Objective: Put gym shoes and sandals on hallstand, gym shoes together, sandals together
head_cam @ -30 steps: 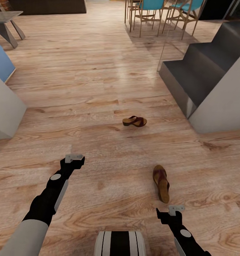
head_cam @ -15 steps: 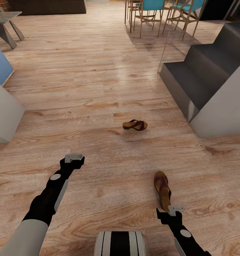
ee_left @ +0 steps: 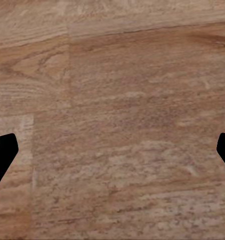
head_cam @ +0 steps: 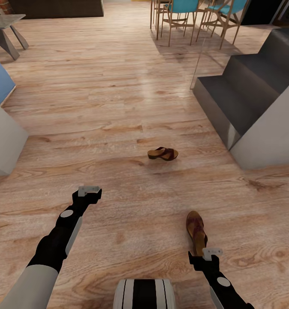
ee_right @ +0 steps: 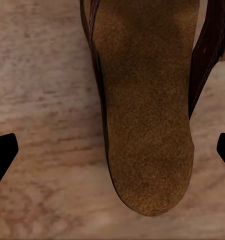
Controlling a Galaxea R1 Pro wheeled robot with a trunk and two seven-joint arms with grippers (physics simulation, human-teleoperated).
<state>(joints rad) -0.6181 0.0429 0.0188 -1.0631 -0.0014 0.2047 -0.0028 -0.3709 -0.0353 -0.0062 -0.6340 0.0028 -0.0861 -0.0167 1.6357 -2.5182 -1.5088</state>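
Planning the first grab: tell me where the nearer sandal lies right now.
In the head view the nearer sandal lies on the corridor floor at lower right, just ahead of the right gripper; the right wrist view looks down on its heel.

Both arms: light grey upper sleeves, then glossy black forearm shells w/ a round grey disc near each wrist. Left arm [head_cam: 61,240] also has a long pale grey panel along its side. Left gripper [head_cam: 88,190] and right gripper [head_cam: 212,252]: pale grey blocks on black wrists. Fingertips [ee_left: 2,152] black in wrist views. Trunk [head_cam: 144,293]: rounded, white w/ black vertical stripes.
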